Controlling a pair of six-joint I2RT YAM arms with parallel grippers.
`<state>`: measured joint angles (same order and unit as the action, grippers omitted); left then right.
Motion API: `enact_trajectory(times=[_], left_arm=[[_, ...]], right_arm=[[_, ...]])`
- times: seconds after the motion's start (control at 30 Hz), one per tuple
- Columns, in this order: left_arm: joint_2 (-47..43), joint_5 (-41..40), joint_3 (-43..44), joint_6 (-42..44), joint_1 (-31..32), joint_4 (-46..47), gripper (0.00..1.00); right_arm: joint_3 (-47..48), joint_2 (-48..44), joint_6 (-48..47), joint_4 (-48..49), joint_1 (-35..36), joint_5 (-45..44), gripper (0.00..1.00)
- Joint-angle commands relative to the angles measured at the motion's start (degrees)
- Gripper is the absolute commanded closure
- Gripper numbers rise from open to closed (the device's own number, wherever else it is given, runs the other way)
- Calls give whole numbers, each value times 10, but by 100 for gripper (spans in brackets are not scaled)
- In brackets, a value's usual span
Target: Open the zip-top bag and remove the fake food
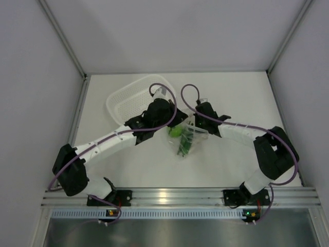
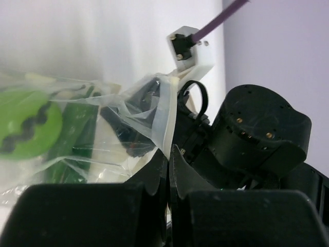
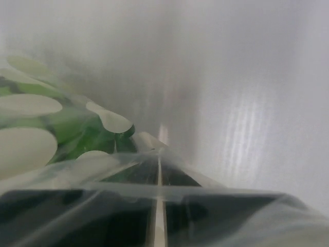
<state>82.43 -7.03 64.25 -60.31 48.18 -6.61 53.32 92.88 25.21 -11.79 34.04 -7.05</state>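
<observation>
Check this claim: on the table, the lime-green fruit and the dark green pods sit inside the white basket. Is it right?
No. On the table, the lime-green fruit and the dark green pods sit inside the zip-top bag, not the white basket. The top external view shows this.

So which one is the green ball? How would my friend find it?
On the white table, right beside the white basket with holes, is a clear zip-top bag. Inside it, on the basket side, is the ball: round and bright lime green with a dark squiggle, unlike the slim dark green pods beside it.
</observation>
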Motion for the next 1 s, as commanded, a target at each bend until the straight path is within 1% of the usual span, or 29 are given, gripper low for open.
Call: enact_trajectory(times=[0.0,0.07,0.1,0.17,0.2,0.27,0.33,0.4,0.43,0.47,0.5,0.6,0.67,0.7,0.8,0.97], left_arm=[[-42,-1,11,-22,2,60,100],[-51,-8,2,-14,2,60,100],[-58,-16,-3,-10,2,60,100],[-62,-25,-19,5,3,60,100],[-62,-34,-25,13,2,60,100],[-48,-40,-39,23,2,60,100],[-33,-36,-49,27,2,60,100],[-9,-30,-54,20,2,60,100],[-2,-28,-58,17,2,60,100],[12,-27,-58,14,2,60,100],[18,-25,-58,10,2,60,100],[38,-24,-54,8,2,78,100],[50,-25,-47,8,2,78,100],[54,-26,-45,7,2,78,100],[65,-27,-37,4,2,77,100],[77,-36,-19,5,5,78,100]], right_arm=[[21,-66,-43,-64,-35,-105,94],[32,-81,-64,-108,-57,-144,94],[48,-94,-73,-126,-64,-181,94],[65,-104,-98,-168,-77,-225,94],[88,-110,-107,-181,-78,-257,94],[113,-118,-136,-205,-74,-277,94],[121,-131,-165,-212,-51,-290,95],[114,-145,-178,-206,-36,-242,94],[108,-149,-176,-199,-32,-213,92],[99,-152,-172,-197,-32,-167,91],[93,-151,-165,-196,-32,-156,90],[69,-140,-148,-189,-30,-145,82],[57,-123,-137,-191,-30,-136,80],[54,-119,-126,-191,-29,-137,80],[41,-100,-105,-188,-32,-162,74],[29,-75,-90,-183,-51,-196,72]])
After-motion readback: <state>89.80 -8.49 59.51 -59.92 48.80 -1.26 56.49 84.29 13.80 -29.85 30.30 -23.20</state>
